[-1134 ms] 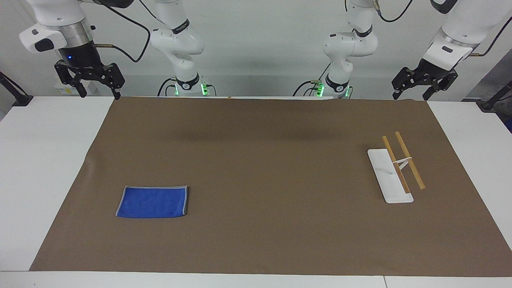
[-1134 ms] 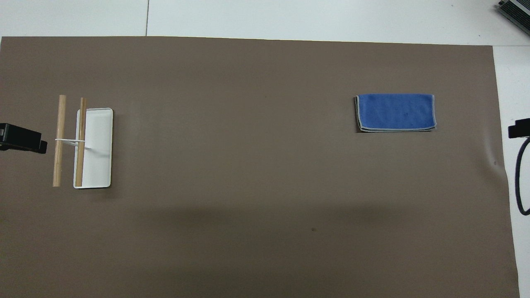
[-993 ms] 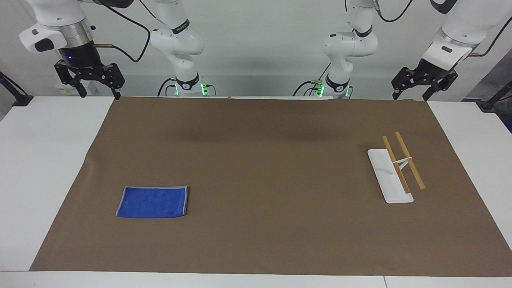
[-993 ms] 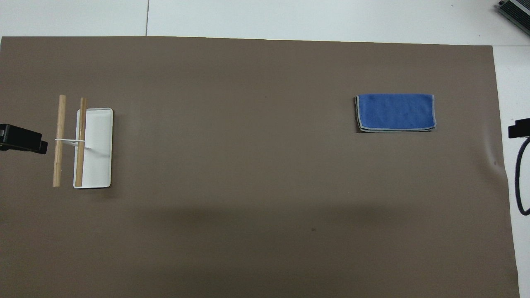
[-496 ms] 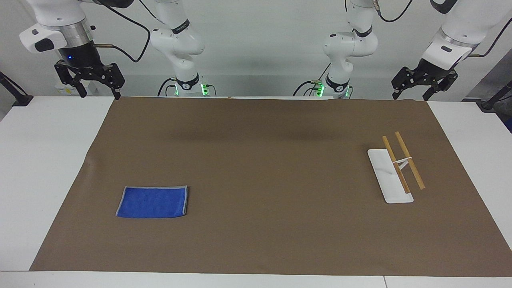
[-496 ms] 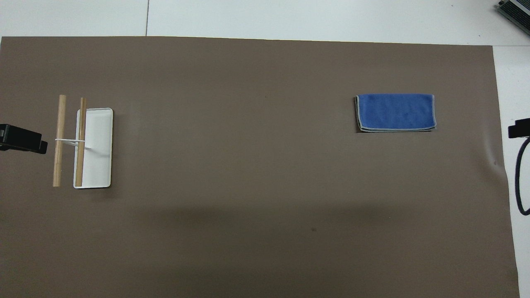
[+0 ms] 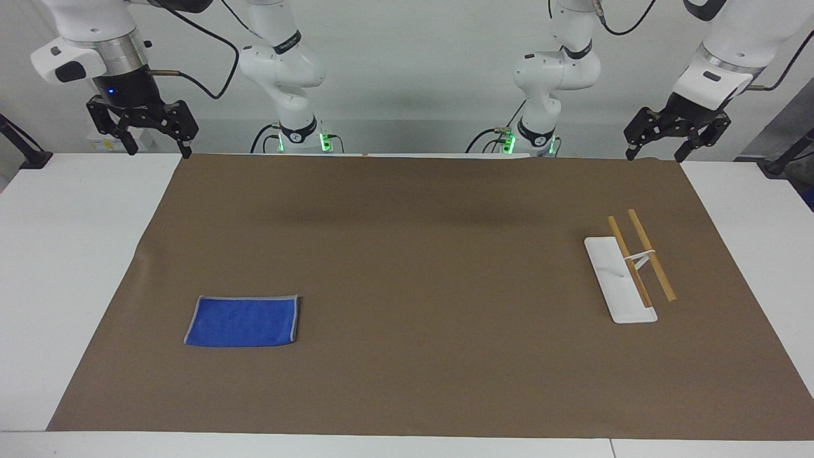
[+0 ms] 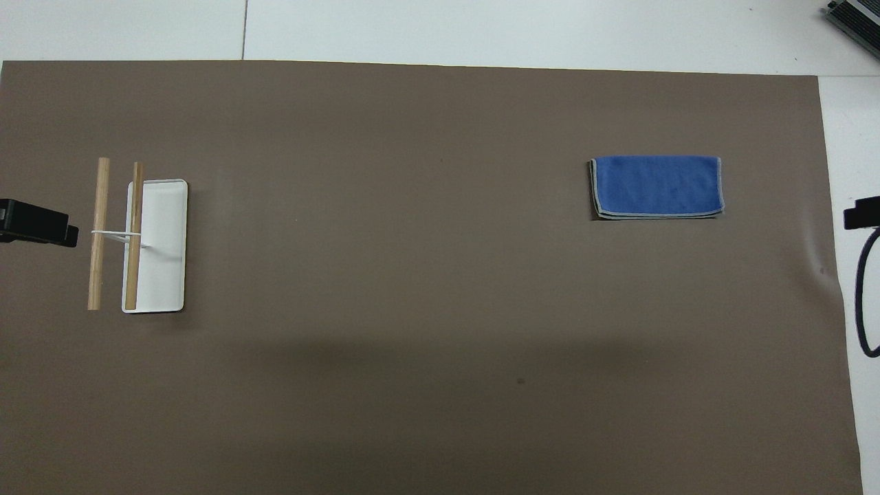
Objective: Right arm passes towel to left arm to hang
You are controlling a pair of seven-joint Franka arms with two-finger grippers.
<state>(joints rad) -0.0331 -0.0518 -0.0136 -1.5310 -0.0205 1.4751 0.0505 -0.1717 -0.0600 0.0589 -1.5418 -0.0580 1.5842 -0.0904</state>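
The blue, grey-edged towel [image 7: 242, 321] lay folded flat on the mat [image 7: 420, 267]; both grippers, left [image 7: 675, 135] and right [image 7: 141, 128], hung spread and empty.

right arm [image 7: 95, 38]: raised at own end of table, wrist vertical, blue light lit | right gripper [image 7: 156, 145]: pointing down, fingers spread, nothing held | left arm [image 7: 731, 44]: raised at own end, wrist vertical | left gripper [image 7: 655, 151]: pointing down, fingers spread, nothing held
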